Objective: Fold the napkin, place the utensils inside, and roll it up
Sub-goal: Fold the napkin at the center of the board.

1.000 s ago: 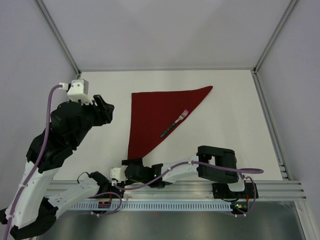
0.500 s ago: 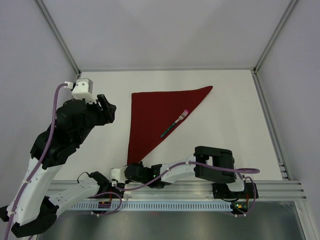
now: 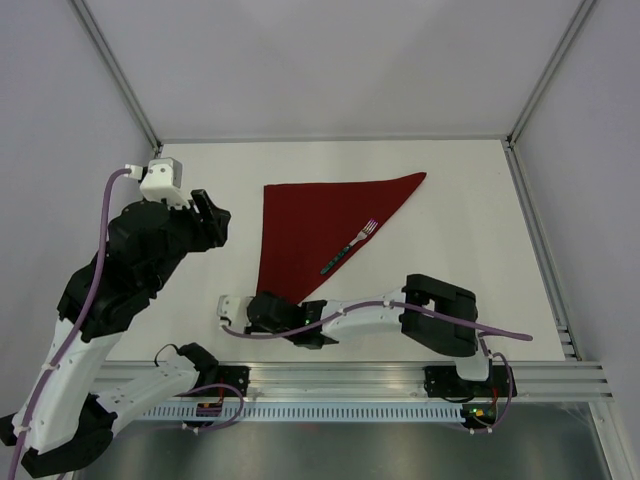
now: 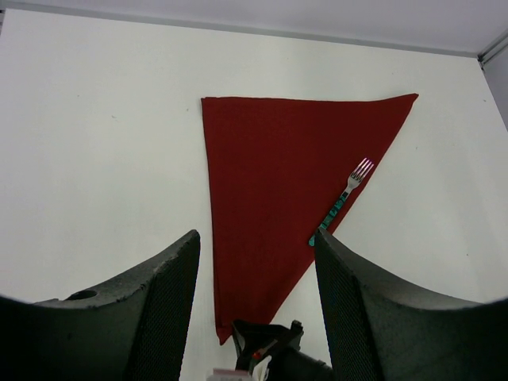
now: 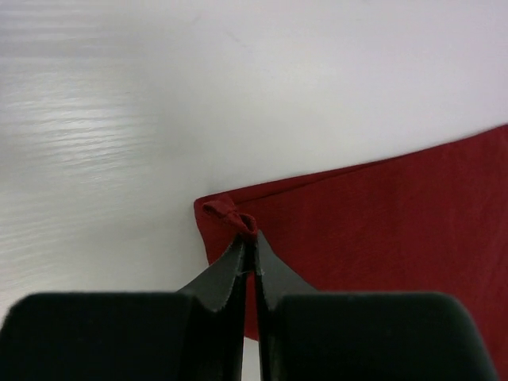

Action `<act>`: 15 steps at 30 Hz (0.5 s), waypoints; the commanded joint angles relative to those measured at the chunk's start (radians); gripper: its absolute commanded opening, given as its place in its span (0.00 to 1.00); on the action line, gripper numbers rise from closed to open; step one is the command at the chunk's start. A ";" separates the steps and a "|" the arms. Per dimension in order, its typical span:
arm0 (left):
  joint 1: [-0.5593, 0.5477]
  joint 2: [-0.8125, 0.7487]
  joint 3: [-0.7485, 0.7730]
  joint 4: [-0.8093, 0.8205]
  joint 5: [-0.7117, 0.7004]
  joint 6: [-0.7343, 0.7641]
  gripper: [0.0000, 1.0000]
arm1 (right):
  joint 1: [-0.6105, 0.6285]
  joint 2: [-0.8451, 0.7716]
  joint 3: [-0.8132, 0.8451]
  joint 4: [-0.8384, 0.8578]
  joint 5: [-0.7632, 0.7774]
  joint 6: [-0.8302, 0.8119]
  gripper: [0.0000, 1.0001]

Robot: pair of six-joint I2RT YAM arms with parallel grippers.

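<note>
- Your left gripper (image 3: 212, 222): jaws wide apart, holding nothing, hovering left of napkin.
- Your right gripper (image 5: 248, 238): jaws pinched tight on napkin's near corner, cloth bunched at tips.
- Napkin (image 3: 315, 225): maroon, folded into triangle, flat on white table (image 3: 460, 200).
- Fork (image 3: 350, 246): lies along napkin's right slanted edge, tines pointing away from arms.
- Step, as I judge it: fold and fork placement done, roll starting.
- Next move calls for: lift pinched corner low and carry it over toward fork, without dragging cloth or shifting fork.
- Count: one napkin, one fork, two grippers.
</note>
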 commanded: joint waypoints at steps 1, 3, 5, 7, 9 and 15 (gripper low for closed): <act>-0.002 -0.002 0.026 0.019 -0.020 -0.030 0.64 | -0.059 -0.078 0.060 -0.058 -0.029 0.077 0.09; -0.002 0.004 0.029 0.021 -0.018 -0.028 0.64 | -0.105 -0.099 0.062 -0.083 -0.038 0.094 0.08; -0.002 0.012 0.035 0.025 -0.014 -0.026 0.64 | -0.159 -0.127 0.054 -0.098 -0.052 0.115 0.08; -0.002 0.018 0.035 0.038 -0.006 -0.025 0.64 | -0.200 -0.157 0.034 -0.114 -0.066 0.129 0.08; -0.002 0.030 0.032 0.047 0.002 -0.023 0.64 | -0.269 -0.179 0.017 -0.126 -0.077 0.141 0.08; -0.002 0.066 0.018 0.090 0.040 -0.020 0.64 | -0.461 -0.257 -0.050 -0.131 -0.115 0.158 0.07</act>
